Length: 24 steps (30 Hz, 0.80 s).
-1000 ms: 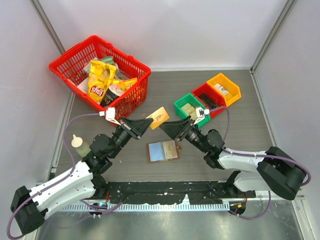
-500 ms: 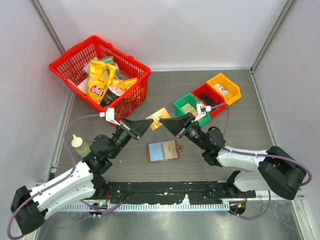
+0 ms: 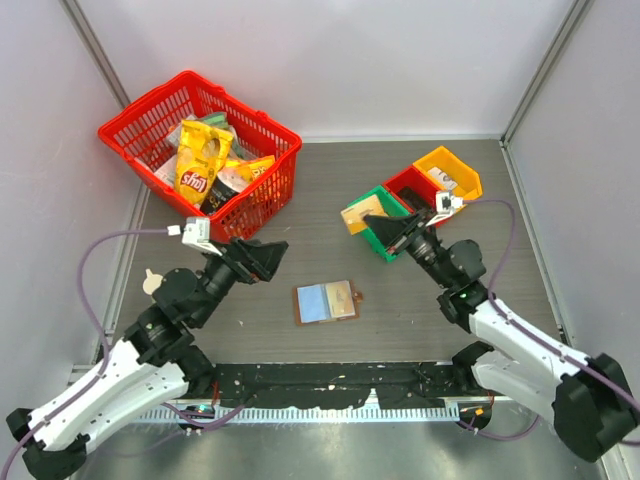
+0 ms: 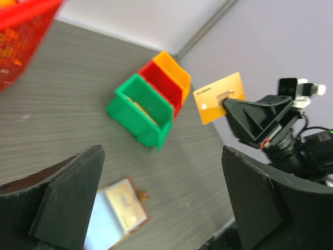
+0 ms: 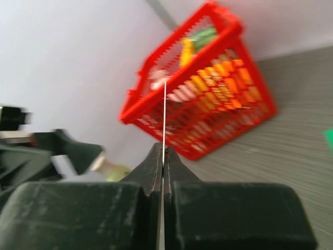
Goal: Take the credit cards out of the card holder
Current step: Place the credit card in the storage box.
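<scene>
While my right pincer (image 3: pixel 374 222) pinches a credit card (image 3: pixel 355 215) by the green bin (image 3: pixel 383 247), my left pincer (image 3: pixel 272 258) gapes wide; the card holder (image 3: pixel 327 301) lies open.

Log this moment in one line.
left gripper: open, empty | right gripper: shut on credit card | card holder: open on table

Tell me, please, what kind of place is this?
Probably a robot test cell: two robot arms mounted on a table, plain walls around it, a staged red basket and plastic bins.
</scene>
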### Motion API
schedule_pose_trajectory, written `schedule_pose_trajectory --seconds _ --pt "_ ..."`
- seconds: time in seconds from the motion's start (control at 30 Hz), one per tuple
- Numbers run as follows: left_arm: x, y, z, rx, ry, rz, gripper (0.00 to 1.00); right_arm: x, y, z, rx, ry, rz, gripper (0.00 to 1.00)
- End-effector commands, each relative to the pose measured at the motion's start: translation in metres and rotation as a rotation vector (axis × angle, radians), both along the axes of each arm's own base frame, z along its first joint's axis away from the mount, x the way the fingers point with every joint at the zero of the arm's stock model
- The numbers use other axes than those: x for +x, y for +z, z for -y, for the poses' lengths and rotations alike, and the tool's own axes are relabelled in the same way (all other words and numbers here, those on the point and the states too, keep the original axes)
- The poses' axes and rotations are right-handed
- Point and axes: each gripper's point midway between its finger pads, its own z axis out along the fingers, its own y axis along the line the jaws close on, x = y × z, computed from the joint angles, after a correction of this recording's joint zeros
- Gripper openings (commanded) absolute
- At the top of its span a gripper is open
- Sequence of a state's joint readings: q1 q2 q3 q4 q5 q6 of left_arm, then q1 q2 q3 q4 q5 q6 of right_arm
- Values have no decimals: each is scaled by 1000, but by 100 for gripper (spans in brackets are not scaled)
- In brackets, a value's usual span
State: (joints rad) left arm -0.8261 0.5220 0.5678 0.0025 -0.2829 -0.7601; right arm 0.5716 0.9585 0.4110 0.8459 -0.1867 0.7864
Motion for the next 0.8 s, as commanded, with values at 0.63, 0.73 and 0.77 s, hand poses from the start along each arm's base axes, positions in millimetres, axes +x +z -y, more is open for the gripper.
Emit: schedule_pose_trajectory --seconds 0.63,0.73,0.77 --pt "20 -92 -66 582 -15 -206 100 127 -145 100 -585 -171 -396 1" --pt "19 -91 -70 574 -1 -196 100 130 -160 92 -531 -143 -421 1" --pt "19 -91 -71 573 0 -193 100 132 -166 90 -522 -134 -430 1"
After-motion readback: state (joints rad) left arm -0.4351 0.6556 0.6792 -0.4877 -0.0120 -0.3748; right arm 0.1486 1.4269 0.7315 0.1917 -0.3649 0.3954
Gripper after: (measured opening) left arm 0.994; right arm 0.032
